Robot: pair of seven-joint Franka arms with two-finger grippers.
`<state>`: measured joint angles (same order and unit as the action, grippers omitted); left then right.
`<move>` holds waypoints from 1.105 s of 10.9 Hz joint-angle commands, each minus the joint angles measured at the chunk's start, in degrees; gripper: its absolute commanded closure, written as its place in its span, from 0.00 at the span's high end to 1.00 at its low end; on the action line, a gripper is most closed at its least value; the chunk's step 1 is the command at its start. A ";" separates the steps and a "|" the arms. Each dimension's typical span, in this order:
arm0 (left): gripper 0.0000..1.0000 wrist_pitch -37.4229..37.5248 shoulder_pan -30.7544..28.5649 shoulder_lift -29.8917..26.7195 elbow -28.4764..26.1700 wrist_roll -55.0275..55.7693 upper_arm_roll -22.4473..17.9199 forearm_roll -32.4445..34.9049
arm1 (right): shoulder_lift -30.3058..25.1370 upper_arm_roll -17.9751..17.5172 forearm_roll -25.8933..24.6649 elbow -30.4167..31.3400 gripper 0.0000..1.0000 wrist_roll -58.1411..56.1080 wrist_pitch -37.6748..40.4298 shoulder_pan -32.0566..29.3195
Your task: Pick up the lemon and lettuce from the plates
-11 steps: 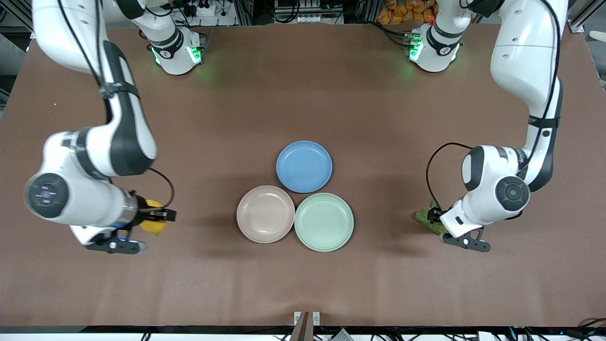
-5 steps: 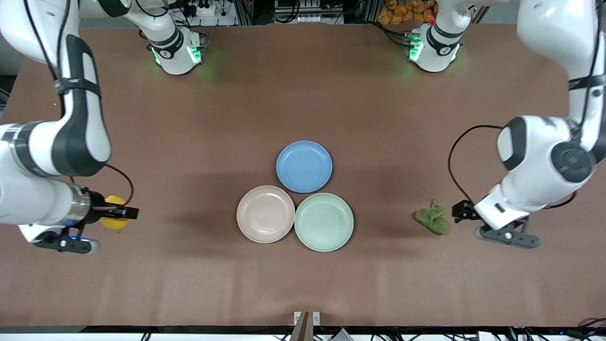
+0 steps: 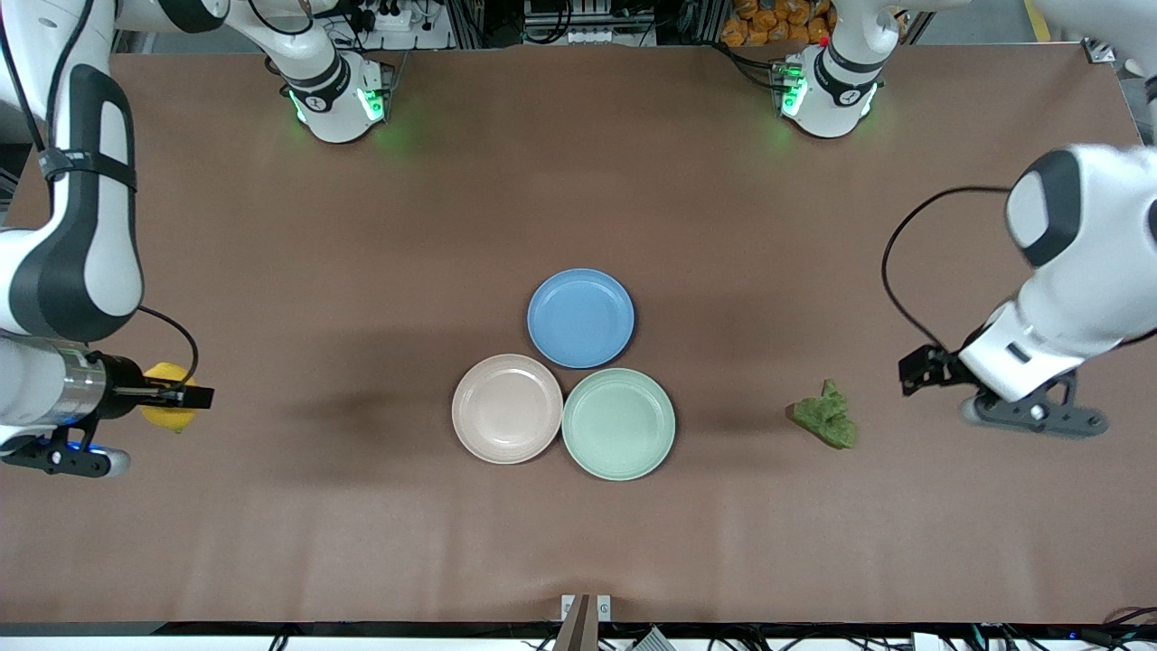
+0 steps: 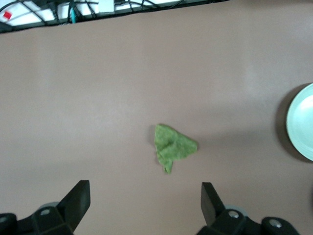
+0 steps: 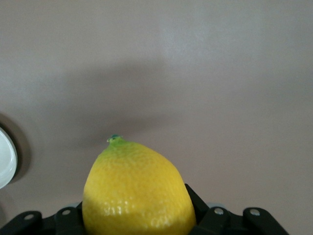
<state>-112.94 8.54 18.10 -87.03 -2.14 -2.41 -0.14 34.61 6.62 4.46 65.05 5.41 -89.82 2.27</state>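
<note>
Now the right gripper point(image 3: 185, 398) clamps the smooth yellow lemon point(image 3: 168, 409) above bare table point(image 3: 362, 524) at that arm's end, apparently well clear of it. The left gripper point(image 3: 915, 375), jaws spread and holding nothing, hangs near the wrinkly green lettuce point(image 3: 826, 426), which lies apart from the mint plate point(image 3: 618, 423) and the beige plate point(image 3: 507, 409).

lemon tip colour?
Green at the tip of the yellow lemon; shows best in the right wrist view.

Bright, even light falls from overhead onto the matte brown table point(image 3: 578, 181), which shows little glare. Soft dark shadows spread across it around the three round plates. Green glow pools beside both arm bases. The white left arm point(image 3: 1076, 262) looks slightly smeared, perhaps from motion; both wrist views are soft.
</note>
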 commanded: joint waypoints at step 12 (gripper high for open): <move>1.00 13.35 -0.19 -12.29 0.55 0.56 -4.70 -0.29 | -18.17 -0.82 -0.42 38.47 0.40 -5.23 -24.15 -4.12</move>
<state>-101.02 8.34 6.35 -86.99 -0.58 -6.09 -0.14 19.45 6.45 4.45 97.14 0.85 -109.06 -1.30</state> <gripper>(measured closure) 0.000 0.344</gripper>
